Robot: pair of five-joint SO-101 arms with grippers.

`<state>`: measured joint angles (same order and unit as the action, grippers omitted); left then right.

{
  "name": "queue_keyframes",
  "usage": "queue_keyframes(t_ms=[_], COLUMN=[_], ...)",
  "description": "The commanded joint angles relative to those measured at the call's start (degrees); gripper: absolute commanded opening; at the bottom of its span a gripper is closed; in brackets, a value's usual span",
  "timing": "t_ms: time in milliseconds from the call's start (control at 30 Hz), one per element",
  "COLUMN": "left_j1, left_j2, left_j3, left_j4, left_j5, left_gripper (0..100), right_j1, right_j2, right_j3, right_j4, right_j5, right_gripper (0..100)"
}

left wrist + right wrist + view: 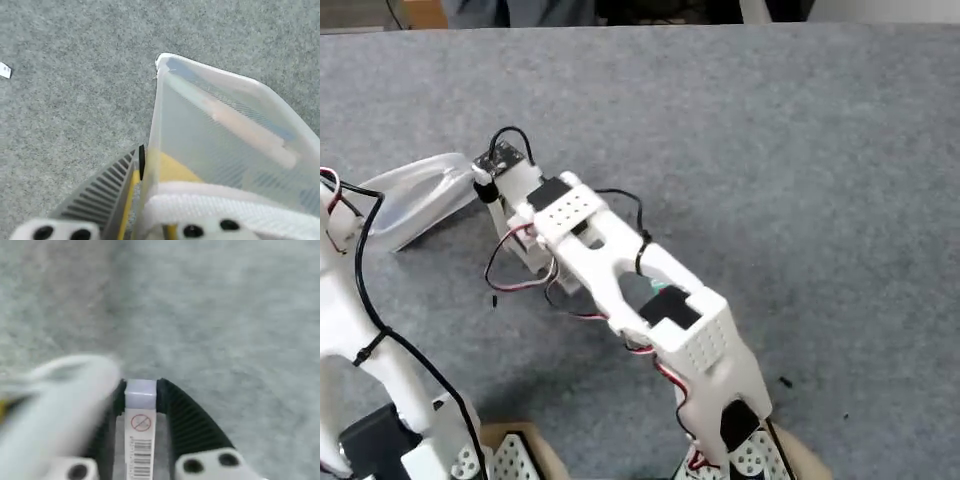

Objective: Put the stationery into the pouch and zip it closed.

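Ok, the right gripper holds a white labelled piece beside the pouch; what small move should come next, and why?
Probably ease the right gripper toward the pouch and slide the white labelled piece inside. The piece is clamped in it right beside the pouch, which the left gripper holds by one edge, with a pencil-like stick already inside.

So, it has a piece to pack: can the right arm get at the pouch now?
Likely yes: the right pincer, shut on a white item, is beside the pouch held by the left pincer; nothing between.
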<state>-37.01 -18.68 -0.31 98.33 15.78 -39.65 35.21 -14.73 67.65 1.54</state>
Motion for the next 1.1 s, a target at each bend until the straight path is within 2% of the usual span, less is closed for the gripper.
queue_keyframes(t_ms=[0,267,433,500,667,833,1067], left_j1=[-1.4,1.0,1.1,3.4,10.5,12.4,14.9], left_j2=[0.0,-0.4,-7.5,-11.5,-19.2,-17.2,-16.6], left_j3=[-1.1,-1.4,-1.1,-1.2,-1.0,-0.9,7.7], left_j4=[1.1,2.5,2.6,2.6,2.6,2.7,2.7], left_j5=[-2.4,-4.4,-6.2,-6.8,-6.8,-6.4,-6.8], left_gripper=[3,3,3,3,3,3,3], right_j1=[4.0,9.7,10.5,10.5,10.4,10.4,10.1], right_j2=[-3.0,-9.4,-13.1,-14.2,-17.1,-20.2,-25.5], right_j3=[-6.9,-20.8,-28.3,-30.4,-34.4,-35.6,-35.6], right_j4=[4.0,14.8,20.7,22.4,24.7,25.1,25.0], right_j5=[0.0,0.0,0.0,0.0,0.0,5.6,6.0], right_gripper=[1.2,1.2,1.2,1.2,1.2,1.2,1.2])
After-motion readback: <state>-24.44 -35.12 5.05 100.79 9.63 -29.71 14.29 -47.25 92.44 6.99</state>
